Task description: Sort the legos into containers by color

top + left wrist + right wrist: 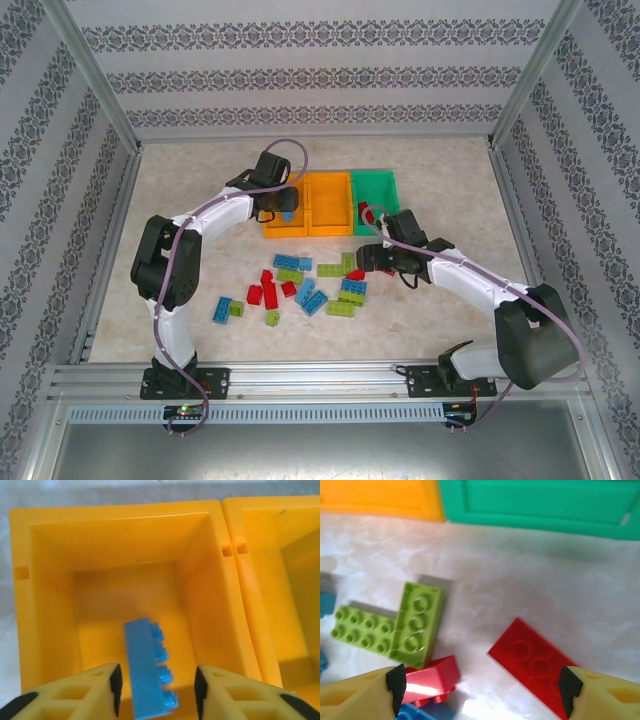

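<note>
Holding the left claw [157, 685] spread around a blue brick [147, 670] down in the left orange bin [120, 535], gripping nothing. Hovering the right claw [482, 685] open over a flat red brick [530, 657] on the worktop [520, 570] near the green bin [540, 505]. Light, stiff, slick, probably: best pinched across the long smooth sides.

Left wrist view: blue brick [147, 670] runs off the near edge, its end unseen; second orange bin [280, 580] cut at right. Right wrist view: red plate [530, 657] partly behind a finger [570, 686] of the right gripper [482, 687]; green bin [540, 505] cropped at top, inside unseen.
</note>
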